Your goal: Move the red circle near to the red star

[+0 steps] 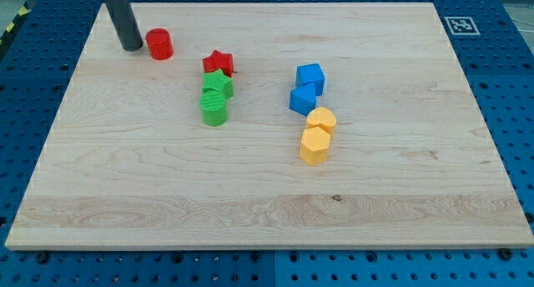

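The red circle [159,44] sits near the view's top left on the wooden board [267,212]. My tip [132,47] stands just to the left of it, close beside it; I cannot tell if they touch. The red star [219,63] lies to the right of the red circle and a little lower, a short gap away. A green star [218,85] touches the red star from below.
A green cylinder [214,108] sits under the green star. A blue cube and a blue triangular block stand right of centre, with a yellow heart-like block [321,119] and a yellow hexagon [314,145] below them. The board's top edge is close behind my tip.
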Robot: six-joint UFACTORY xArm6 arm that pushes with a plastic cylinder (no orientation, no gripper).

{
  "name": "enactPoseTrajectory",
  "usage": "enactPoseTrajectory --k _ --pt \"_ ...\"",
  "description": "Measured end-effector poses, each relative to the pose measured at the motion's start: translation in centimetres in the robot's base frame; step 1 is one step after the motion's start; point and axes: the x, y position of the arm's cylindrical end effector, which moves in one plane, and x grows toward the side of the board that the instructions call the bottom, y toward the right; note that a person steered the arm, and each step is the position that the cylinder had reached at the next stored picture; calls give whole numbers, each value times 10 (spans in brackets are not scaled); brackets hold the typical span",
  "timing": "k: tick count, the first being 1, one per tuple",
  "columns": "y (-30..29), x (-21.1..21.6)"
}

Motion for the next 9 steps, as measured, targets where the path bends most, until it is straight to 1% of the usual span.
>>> enactPoseTrajectory --k 1,2,5,6,9 --pt "0 -8" --pt "23 -5" --pt "26 -9" --pt "39 -7" --pt "45 23"
